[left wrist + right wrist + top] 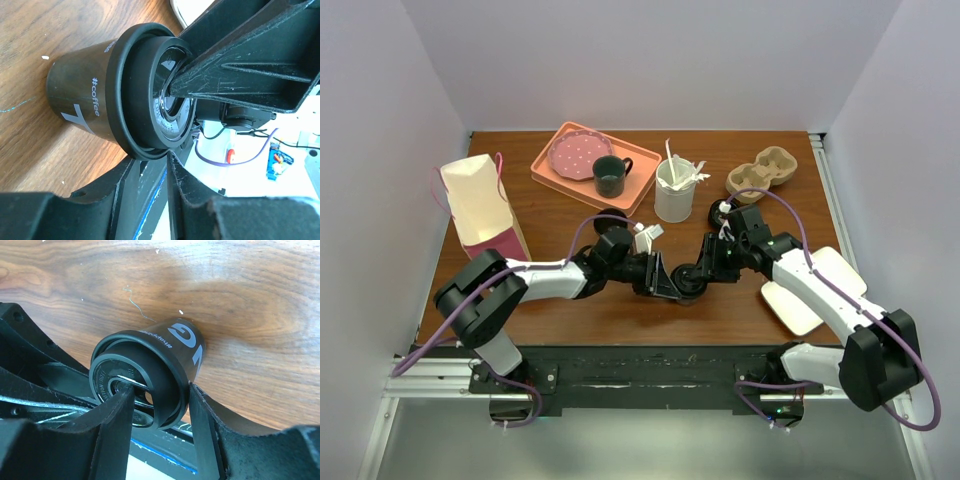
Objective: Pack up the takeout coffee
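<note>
The takeout coffee (688, 283) is a black paper cup with white "#coffee" lettering (82, 95) and a black lid (135, 90), and it stands mid-table between both arms. My right gripper (160, 395) is shut on its top, with one finger across the lid and the other against the rim's outside. That same gripper (705, 268) reaches in from the right. My left gripper (152, 159) comes from the left (665, 280) with its jaws narrowed. Their tips are at the lid's lower rim; whether they pinch it is not visible.
A cream and pink paper bag (480, 205) stands open at the left. An orange tray (545, 170) at the back holds a pink plate (578, 153) and a dark mug (611, 175). A white holder of stirrers (674, 190), a cardboard cup carrier (763, 172) and white plates (815, 290) lie to the right.
</note>
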`<state>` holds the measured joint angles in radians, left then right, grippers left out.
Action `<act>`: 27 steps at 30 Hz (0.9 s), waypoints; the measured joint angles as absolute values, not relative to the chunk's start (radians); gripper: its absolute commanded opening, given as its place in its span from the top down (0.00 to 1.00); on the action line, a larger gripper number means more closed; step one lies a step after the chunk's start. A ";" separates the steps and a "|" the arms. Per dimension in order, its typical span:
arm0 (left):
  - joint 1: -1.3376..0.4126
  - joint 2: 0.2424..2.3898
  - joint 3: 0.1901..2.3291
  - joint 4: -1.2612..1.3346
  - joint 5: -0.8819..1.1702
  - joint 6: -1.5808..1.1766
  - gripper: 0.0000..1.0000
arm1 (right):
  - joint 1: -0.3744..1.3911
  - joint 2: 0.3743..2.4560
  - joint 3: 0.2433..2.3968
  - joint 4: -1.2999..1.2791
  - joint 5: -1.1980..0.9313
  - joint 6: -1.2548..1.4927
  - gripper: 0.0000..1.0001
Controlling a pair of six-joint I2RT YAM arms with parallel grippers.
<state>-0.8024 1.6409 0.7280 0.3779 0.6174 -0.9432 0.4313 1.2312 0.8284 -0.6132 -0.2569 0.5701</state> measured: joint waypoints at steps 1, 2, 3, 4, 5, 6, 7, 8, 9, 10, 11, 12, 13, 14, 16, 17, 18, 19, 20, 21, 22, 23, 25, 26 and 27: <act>-0.800 1.642 0.725 0.381 0.620 -0.948 0.73 | 0.431 1.231 0.827 -0.610 -0.258 0.570 0.53; -0.799 1.644 0.725 0.382 0.623 -0.951 0.73 | 0.431 1.233 0.824 -0.605 -0.258 0.570 0.54; -0.797 1.649 0.725 0.387 0.628 -0.955 0.75 | 0.431 1.235 0.820 -0.601 -0.260 0.570 0.54; -0.796 1.653 0.724 0.389 0.633 -0.958 0.75 | 0.431 1.235 0.818 -0.600 -0.260 0.570 0.54; -0.793 1.658 0.724 0.393 0.640 -0.961 0.76 | 0.431 1.235 0.815 -0.596 -0.261 0.570 0.54; -0.792 1.661 0.724 0.395 0.645 -0.962 0.77 | 0.430 1.235 0.814 -0.593 -0.261 0.570 0.54; -0.791 1.663 0.724 0.395 0.648 -0.962 0.77 | 0.430 1.235 0.813 -0.591 -0.262 0.570 0.54; -0.790 1.664 0.725 0.395 0.649 -0.962 0.77 | 0.430 1.235 0.813 -0.590 -0.262 0.570 0.54; -0.790 1.665 0.725 0.392 0.650 -0.962 0.77 | 0.430 1.236 0.813 -0.589 -0.262 0.570 0.55; -0.789 1.665 0.725 0.389 0.651 -0.962 0.77 | 0.430 1.237 0.813 -0.589 -0.262 0.570 0.55; -0.789 1.665 0.725 0.387 0.651 -0.962 0.77 | 0.430 1.237 0.813 -0.588 -0.262 0.570 0.55; -0.789 1.665 0.725 0.383 0.652 -0.960 0.77 | 0.430 1.238 0.813 -0.586 -0.262 0.570 0.55; -0.790 1.668 0.726 0.359 0.637 -0.949 0.77 | 0.430 1.240 0.812 -0.579 -0.262 0.570 0.55; -0.789 1.682 0.723 0.329 0.614 -0.944 0.77 | 0.430 1.244 0.812 -0.575 -0.265 0.572 0.55; -0.783 1.723 0.719 0.268 0.572 -0.931 0.77 | 0.430 1.250 0.812 -0.566 -0.273 0.574 0.55; -0.780 1.737 0.715 0.249 0.560 -0.925 0.77 | 0.430 1.250 0.812 -0.563 -0.276 0.574 0.55; -0.777 1.751 0.710 0.228 0.548 -0.919 0.76 | 0.430 1.251 0.812 -0.561 -0.278 0.574 0.55; -0.773 1.758 0.706 0.216 0.551 -0.923 0.75 | 0.430 1.251 0.812 -0.560 -0.279 0.574 0.55; -0.771 1.758 0.706 0.213 0.554 -0.923 0.75 | 0.430 1.251 0.812 -0.559 -0.280 0.574 0.55; -0.770 1.755 0.707 0.214 0.553 -0.920 0.73 | 0.430 1.251 0.812 -0.559 -0.280 0.574 0.55; -0.770 1.752 0.707 0.212 0.551 -0.920 0.72 | 0.430 1.251 0.812 -0.558 -0.280 0.574 0.55; -0.770 1.749 0.707 0.208 0.551 -0.916 0.71 | 0.430 1.251 0.813 -0.559 -0.280 0.575 0.55; -0.770 1.732 0.707 0.187 0.548 -0.904 0.68 | 0.430 1.251 0.816 -0.559 -0.280 0.575 0.55; -0.770 1.718 0.707 0.175 0.547 -0.897 0.66 | 0.430 1.250 0.819 -0.561 -0.280 0.574 0.55; -0.769 1.703 0.707 0.165 0.548 -0.894 0.64 | 0.430 1.250 0.823 -0.565 -0.280 0.574 0.55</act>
<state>-0.7692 1.7027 0.7067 0.1654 0.5484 -0.8940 0.4301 1.2503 0.8230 -0.5652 -0.2802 0.5743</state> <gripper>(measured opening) 0.315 0.445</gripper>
